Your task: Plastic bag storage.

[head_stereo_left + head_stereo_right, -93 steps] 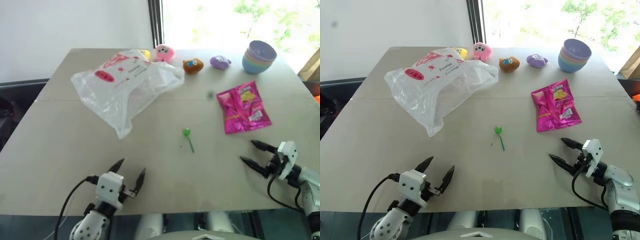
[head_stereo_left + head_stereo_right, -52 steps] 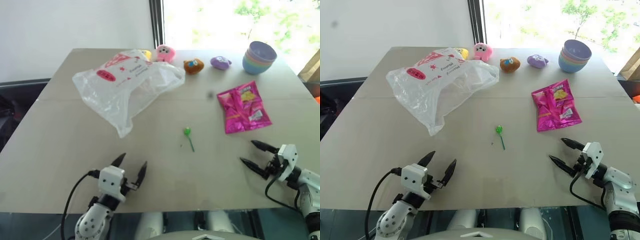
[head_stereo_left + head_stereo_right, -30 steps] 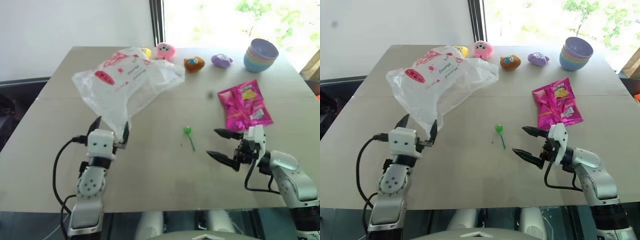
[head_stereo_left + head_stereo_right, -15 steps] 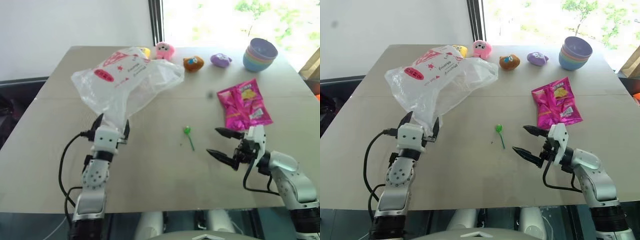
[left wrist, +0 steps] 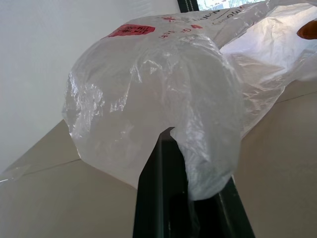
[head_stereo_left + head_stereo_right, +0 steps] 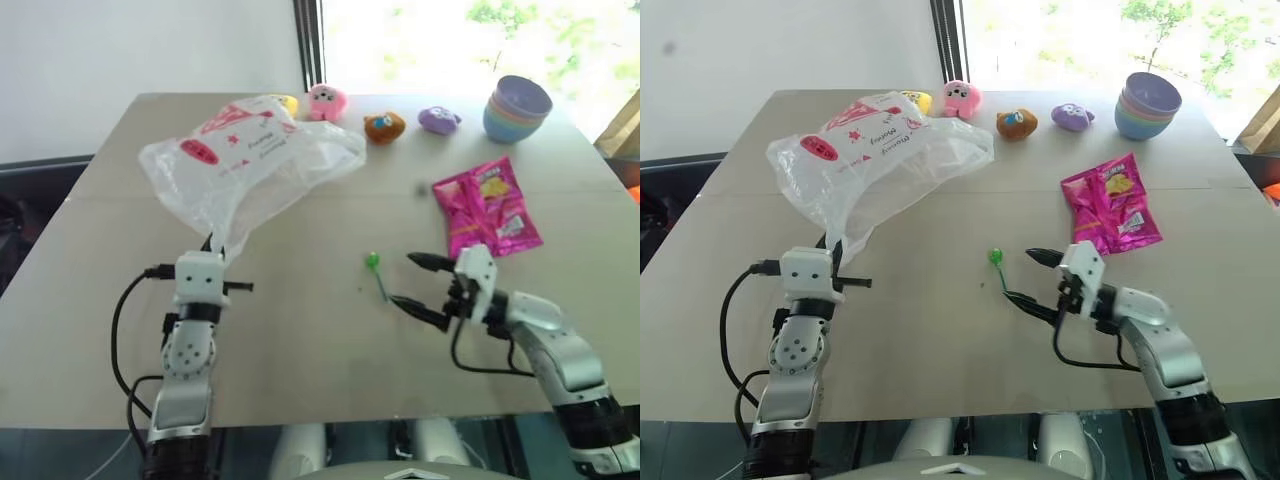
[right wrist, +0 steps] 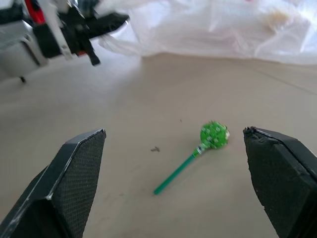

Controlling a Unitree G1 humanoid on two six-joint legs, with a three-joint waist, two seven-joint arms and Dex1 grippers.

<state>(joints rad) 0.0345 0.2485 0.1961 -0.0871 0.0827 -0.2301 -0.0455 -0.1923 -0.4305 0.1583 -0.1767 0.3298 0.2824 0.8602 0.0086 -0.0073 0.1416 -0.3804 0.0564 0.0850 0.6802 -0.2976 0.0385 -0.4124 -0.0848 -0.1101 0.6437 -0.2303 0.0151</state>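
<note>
Your left gripper (image 6: 214,243) is clamped on the near tip of the bag (image 6: 250,165), fingers together with film pinched between them; the left wrist view shows the film draped over the black fingers (image 5: 163,198). The rest of the bag lies puffed up on the table (image 6: 300,350), stretching from that tip toward the far left part, its far edge just beside the yellow toy (image 6: 287,102) and pink toy (image 6: 327,102). You only hold a small corner of thin film, so pull slow and low; a jerk probably slips it out or tears it. Draw it toward you before bunching, so it clears the toys and doesn't drag them. Mid table, the lollipop (image 6: 377,272) sits between the fingers of your right gripper (image 6: 409,281), which is spread wide and holding nothing, a little above the table. Don't close there; that's not the task's thing. Swing the right gripper across to the loose body of the bag and use it to fold or gather while the left anchors. Further right, the snack packet (image 6: 487,207) and bowls (image 6: 516,109) are well apart from the bag; leave them.
</note>
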